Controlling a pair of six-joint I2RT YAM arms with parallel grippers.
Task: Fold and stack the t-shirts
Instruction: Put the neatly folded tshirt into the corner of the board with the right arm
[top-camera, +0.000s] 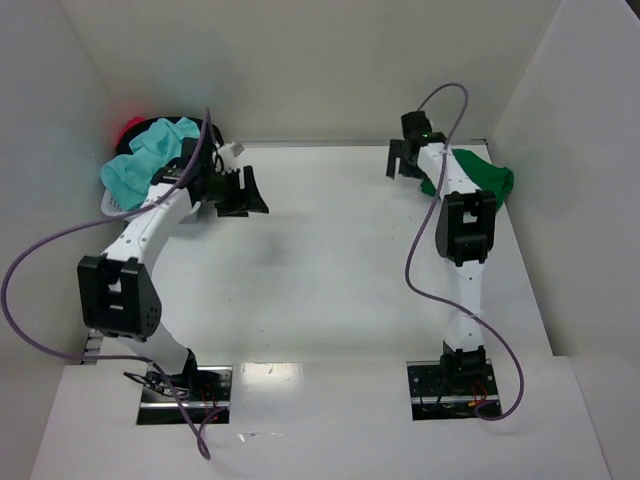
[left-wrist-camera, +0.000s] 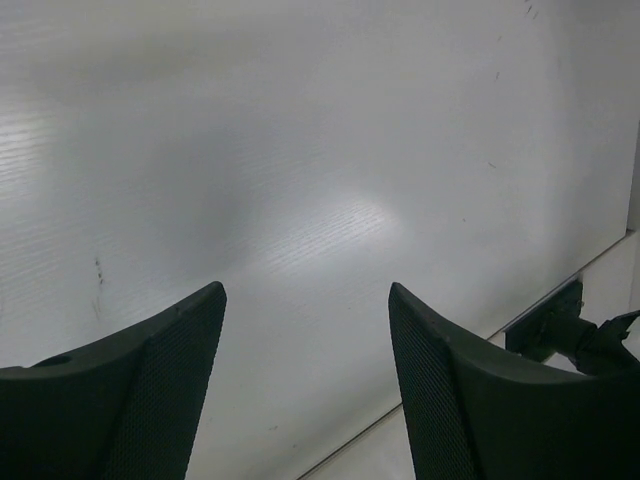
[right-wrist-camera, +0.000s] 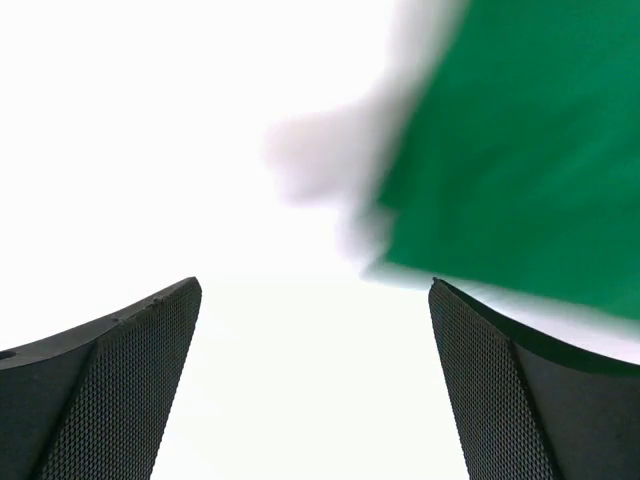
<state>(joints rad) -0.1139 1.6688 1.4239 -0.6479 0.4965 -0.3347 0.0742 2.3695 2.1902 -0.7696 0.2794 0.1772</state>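
A bright green t-shirt (top-camera: 488, 178) lies bunched at the far right of the table, partly under my right arm; it shows blurred in the right wrist view (right-wrist-camera: 520, 150). My right gripper (top-camera: 405, 160) is open and empty, just left of the shirt. A pile of t-shirts sits at the far left: light turquoise (top-camera: 135, 168), black (top-camera: 165, 125) and red/pink (top-camera: 127, 129). My left gripper (top-camera: 243, 192) is open and empty, right of that pile, facing the white table top.
White walls enclose the table (top-camera: 330, 260) on the left, back and right. A small white basket (top-camera: 112, 204) holds the pile at far left. Purple cables loop off both arms.
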